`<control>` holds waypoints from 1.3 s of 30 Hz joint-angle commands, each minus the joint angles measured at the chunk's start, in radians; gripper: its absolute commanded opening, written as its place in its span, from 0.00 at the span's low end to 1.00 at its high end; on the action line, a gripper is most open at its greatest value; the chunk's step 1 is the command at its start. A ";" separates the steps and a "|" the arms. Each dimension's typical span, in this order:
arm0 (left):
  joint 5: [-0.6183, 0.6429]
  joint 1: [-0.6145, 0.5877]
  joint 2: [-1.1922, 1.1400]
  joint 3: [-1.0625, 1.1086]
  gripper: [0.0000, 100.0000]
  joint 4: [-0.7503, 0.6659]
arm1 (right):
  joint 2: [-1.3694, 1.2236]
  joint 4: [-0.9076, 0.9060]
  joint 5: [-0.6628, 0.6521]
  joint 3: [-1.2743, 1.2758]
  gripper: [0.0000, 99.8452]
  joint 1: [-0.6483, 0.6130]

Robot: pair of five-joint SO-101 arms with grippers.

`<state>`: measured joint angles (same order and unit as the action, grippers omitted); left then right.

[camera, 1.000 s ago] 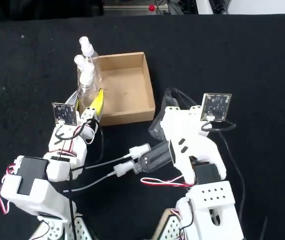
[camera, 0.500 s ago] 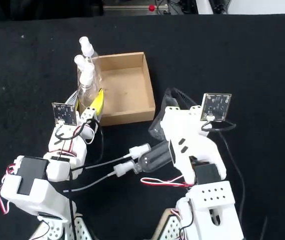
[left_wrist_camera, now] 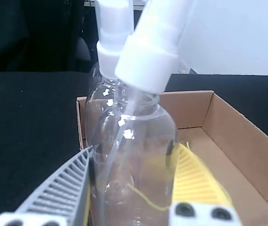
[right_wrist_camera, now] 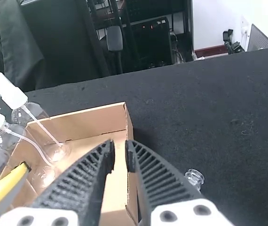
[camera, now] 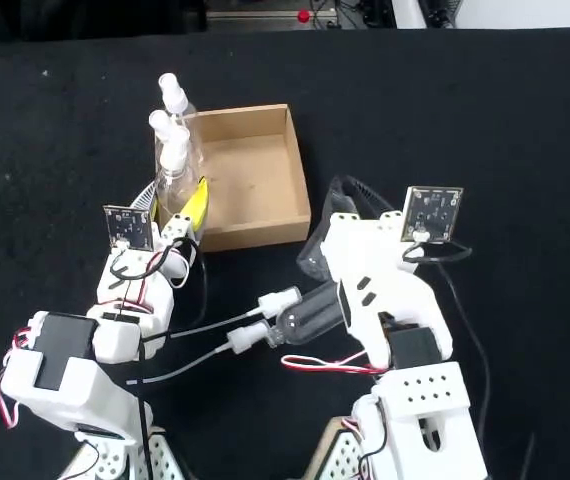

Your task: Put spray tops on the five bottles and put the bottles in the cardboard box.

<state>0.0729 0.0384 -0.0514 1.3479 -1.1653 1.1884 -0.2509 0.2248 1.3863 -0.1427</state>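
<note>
Left side of the black desk (camera: 465, 120): the left pincer (left_wrist_camera: 131, 157) is clamped on an upright clear bottle (left_wrist_camera: 134, 141), with the grey finger (left_wrist_camera: 61, 188) on one flank and the yellow finger (left_wrist_camera: 197, 183) on the other. This bottle carries a white spray top (left_wrist_camera: 148, 56), and its dip tube is visible through the plastic. It stands at the left wall of the cardboard box (camera: 255, 225), near the front corner; cannot tell whether its base touches the box floor. Two more capped bottles stand in line behind it along the same wall, the middle bottle (right_wrist_camera: 2, 136) and the far bottle (right_wrist_camera: 33, 113), whose base sits on the box floor. Further right, in front of the box and between the two arms, two loose spray tops (camera: 278, 298) (camera: 245, 339) lie on the desk, their thin tubes trailing towards the left arm. Just beside their heads, a clear lying bottle (camera: 310, 315) sits partly under the right arm. The right pincer (right_wrist_camera: 119, 148) hangs near the box's front right corner, jaws drawn together with only a slit between them, gripping nothing. An open bottle neck (right_wrist_camera: 195, 177) lies on the desk just beside its black finger
</note>
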 commanded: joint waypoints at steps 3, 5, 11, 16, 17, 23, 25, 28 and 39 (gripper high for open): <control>-0.002 0.007 0.006 0.001 0.16 -0.017 | 0.015 0.029 -0.012 -0.010 0.04 0.026; -0.002 0.007 0.006 0.001 0.16 -0.017 | 0.015 0.029 -0.012 -0.010 0.04 0.026; -0.002 0.007 0.006 0.001 0.16 -0.017 | 0.015 0.029 -0.012 -0.010 0.04 0.026; -0.005 0.007 0.006 0.001 0.16 -0.017 | 0.015 0.029 -0.012 -0.010 0.04 0.026; -0.005 0.007 0.006 0.001 0.16 -0.017 | 0.015 0.029 -0.012 -0.010 0.04 0.026; -0.006 0.007 0.006 0.001 0.16 -0.017 | 0.015 0.029 -0.012 -0.010 0.04 0.026; -0.008 0.007 0.006 0.001 0.16 -0.017 | 0.015 0.029 -0.012 -0.010 0.04 0.026; -0.003 0.007 0.006 0.001 0.20 -0.017 | 0.015 0.029 -0.012 -0.010 0.04 0.026; -0.002 0.007 0.005 0.002 0.27 -0.015 | 0.015 0.029 -0.012 -0.010 0.04 0.026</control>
<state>0.0713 0.0399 -0.0514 1.3479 -1.1653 1.1884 -0.2509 0.2248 1.3863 -0.1427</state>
